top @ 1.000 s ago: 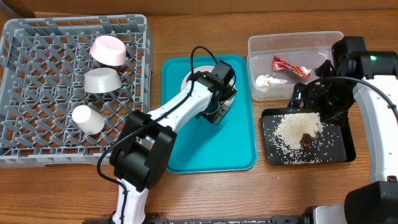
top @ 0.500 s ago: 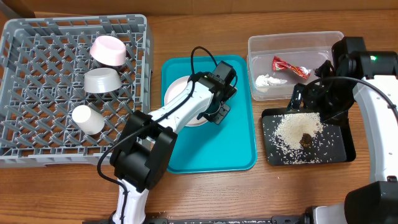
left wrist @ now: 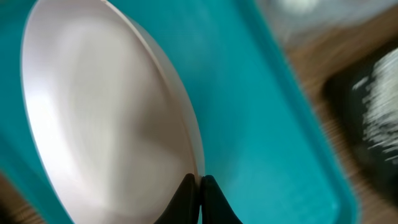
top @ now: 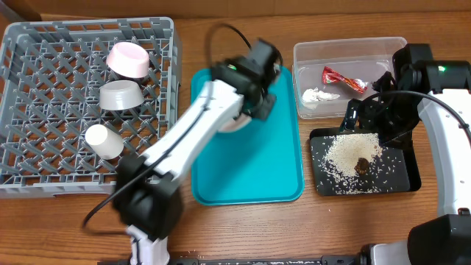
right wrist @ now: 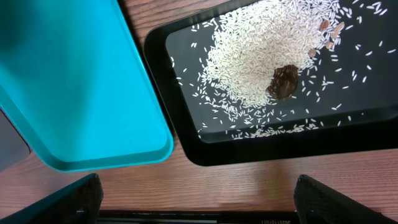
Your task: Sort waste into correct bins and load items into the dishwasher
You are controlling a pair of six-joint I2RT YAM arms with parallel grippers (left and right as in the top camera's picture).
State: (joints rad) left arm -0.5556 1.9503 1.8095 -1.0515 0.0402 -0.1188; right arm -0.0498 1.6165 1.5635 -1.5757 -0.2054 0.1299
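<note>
Worktop [top: 331,221]: brown wood
Left jaws: pinching plate [left wrist: 106,124] rim
Right jaws: spread wide, near rice [right wrist: 255,56]

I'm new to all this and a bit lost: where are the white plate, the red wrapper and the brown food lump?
white plate [left wrist: 106,118], left wrist view, middle of its face.
red wrapper [top: 338,76], overhead view, its red middle.
brown food lump [right wrist: 285,81], right wrist view, its centre.
</note>
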